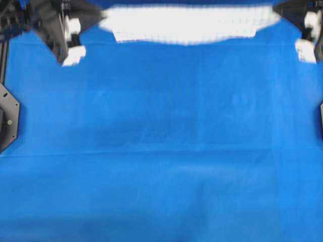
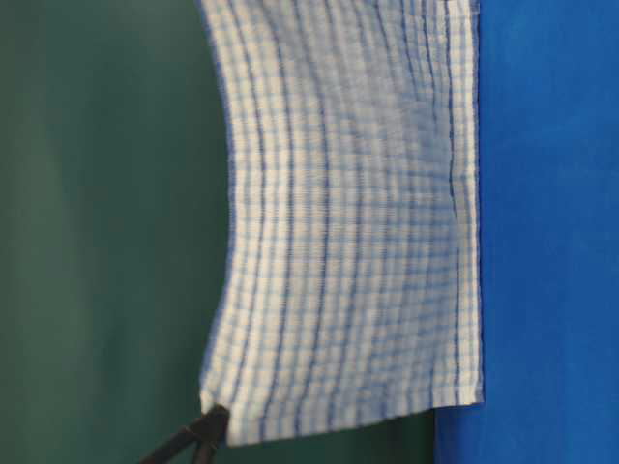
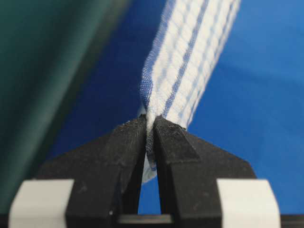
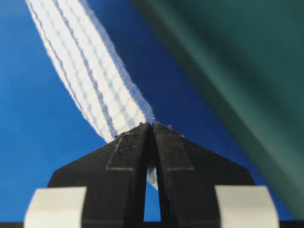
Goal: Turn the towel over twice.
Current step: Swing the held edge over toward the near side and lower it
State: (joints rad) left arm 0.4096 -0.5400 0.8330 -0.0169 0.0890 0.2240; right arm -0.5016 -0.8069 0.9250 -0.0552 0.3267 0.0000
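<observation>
Desk: a plain solid-blue covering (image 1: 161, 151) takes up nearly all of the overhead view, flat, with faint creases and nothing lying on the wide middle and lower stretch.
Towel: the white cloth with dark-blue and light-blue stripes (image 1: 186, 22) is a blurred pale band along the top edge of the overhead view, held up off the desk. In the table-level view the towel (image 2: 348, 222) hangs as a spread sheet, one long edge bowed, the opposite hemmed edge close against the blue surface; whether that edge touches it cannot be told.
Left hand: at the upper left of the overhead view (image 1: 74, 40). In its own wrist view the left hand (image 3: 151, 124) has both black jaws pinched tight on a corner of the cloth, which runs away toward the top of the frame.
Right hand: at the upper right corner of the overhead view (image 1: 307, 38). In its wrist view the right hand (image 4: 152, 127) is clamped on the opposite corner in the same way.
Doing the step well: judged from this, keep both pinches firm and level, hold the top edge taut so the sheet does not fold on itself, and carry it over evenly.
Edges: each grip sits near a hemmed corner with little cloth behind the jaws, so a slip is possible.
Open room: the whole lower desk is free for laying the cloth down.
</observation>
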